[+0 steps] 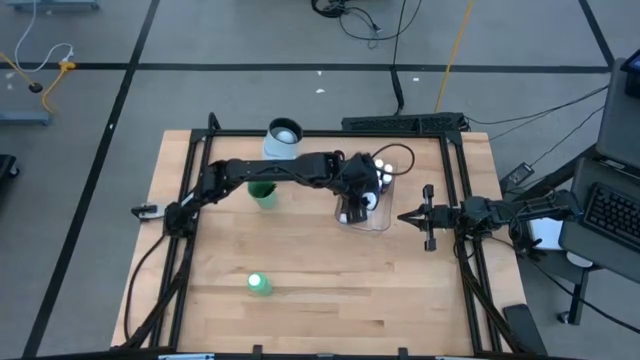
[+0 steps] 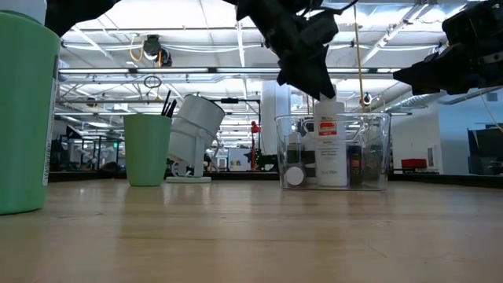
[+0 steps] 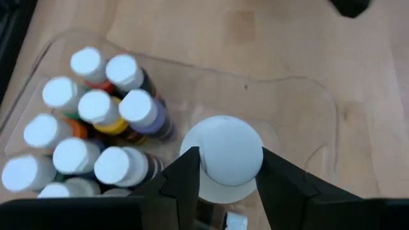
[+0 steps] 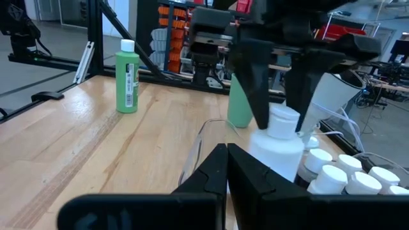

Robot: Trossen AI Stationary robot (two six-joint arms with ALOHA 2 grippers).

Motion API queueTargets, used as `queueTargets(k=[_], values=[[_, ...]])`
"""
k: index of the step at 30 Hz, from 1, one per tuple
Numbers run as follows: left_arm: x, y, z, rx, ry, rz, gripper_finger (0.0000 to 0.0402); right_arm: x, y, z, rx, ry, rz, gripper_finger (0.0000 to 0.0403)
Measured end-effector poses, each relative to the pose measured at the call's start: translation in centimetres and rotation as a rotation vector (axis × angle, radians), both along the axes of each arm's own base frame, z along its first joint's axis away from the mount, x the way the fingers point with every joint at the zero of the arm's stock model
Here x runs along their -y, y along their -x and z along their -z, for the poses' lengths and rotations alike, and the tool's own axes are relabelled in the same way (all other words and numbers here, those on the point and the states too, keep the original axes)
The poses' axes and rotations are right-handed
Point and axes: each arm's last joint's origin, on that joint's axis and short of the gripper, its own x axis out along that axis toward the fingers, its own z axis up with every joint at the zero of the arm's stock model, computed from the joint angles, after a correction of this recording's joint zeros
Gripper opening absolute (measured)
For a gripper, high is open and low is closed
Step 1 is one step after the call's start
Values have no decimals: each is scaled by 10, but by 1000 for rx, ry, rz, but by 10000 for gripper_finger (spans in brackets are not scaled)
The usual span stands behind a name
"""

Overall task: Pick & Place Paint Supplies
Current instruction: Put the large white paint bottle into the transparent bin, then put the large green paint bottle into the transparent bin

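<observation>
A clear tub (image 2: 369, 126) stands right of the table's middle. It holds several tiny white-capped bottles (image 3: 96, 108) and a large white bottle (image 2: 330, 149), which stands upright on the tub's floor. My left gripper (image 3: 229, 153) is open above the tub, pointing steeply down, with one finger close on each side of the white bottle's cap (image 4: 282, 120). A green white-capped bottle (image 1: 259, 284) stands alone near the front edge. Dark brushes (image 2: 167, 104) stick up out of a green cup (image 2: 147, 149). My right gripper (image 1: 403, 215) is shut and level, just right of the tub. My left gripper comes from above with its fingers (image 3: 188, 169) beside the cap (image 3: 223, 144) of the white bottle. I cannot tell whether they touch it. The bottle stands upright in the tub.
A white-and-pale-blue mug (image 1: 283, 137) stands at the far edge behind the green cup (image 1: 263, 192). A black frame (image 1: 195, 170) runs round the table. Bare wood lies between the tub and the green bottle (image 4: 126, 76).
</observation>
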Motion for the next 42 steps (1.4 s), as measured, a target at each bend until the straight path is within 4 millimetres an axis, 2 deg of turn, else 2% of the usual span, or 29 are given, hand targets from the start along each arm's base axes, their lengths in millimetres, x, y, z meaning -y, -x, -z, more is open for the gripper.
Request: queueTargets(k=[5, 9, 14, 17, 21, 25, 28, 30, 35, 42], values=[[6, 4, -8, 6, -19, 25, 145, 0, 0, 0, 2, -1, -1, 4], [13, 13, -29, 31, -42, 49, 145, 0, 0, 0, 0, -2, -1, 4], [24, 40, -85, 155, -115, 31, 145, 0, 0, 0, 4, -2, 0, 4], [33, 76, -124, 168, -108, 16, 145, 0, 0, 0, 2, -10, -1, 4], [58, 147, -173, 133, -175, -57, 141, 0, 0, 0, -4, -21, 0, 4], [83, 212, -203, 122, -216, -169, 96, 0, 0, 0, -3, -19, 0, 4], [99, 247, -208, 80, -163, -218, 34, 0, 0, 0, 1, -29, 1, 4], [109, 268, -209, 45, -113, -247, 10, 0, 0, 0, 1, -37, 0, 4], [145, 285, -201, 90, -47, -197, 29, 0, 0, 0, 1, -57, 2, 4], [183, 293, -150, 2, -126, -242, 33, 0, 0, 0, -1, -57, 2, 4]])
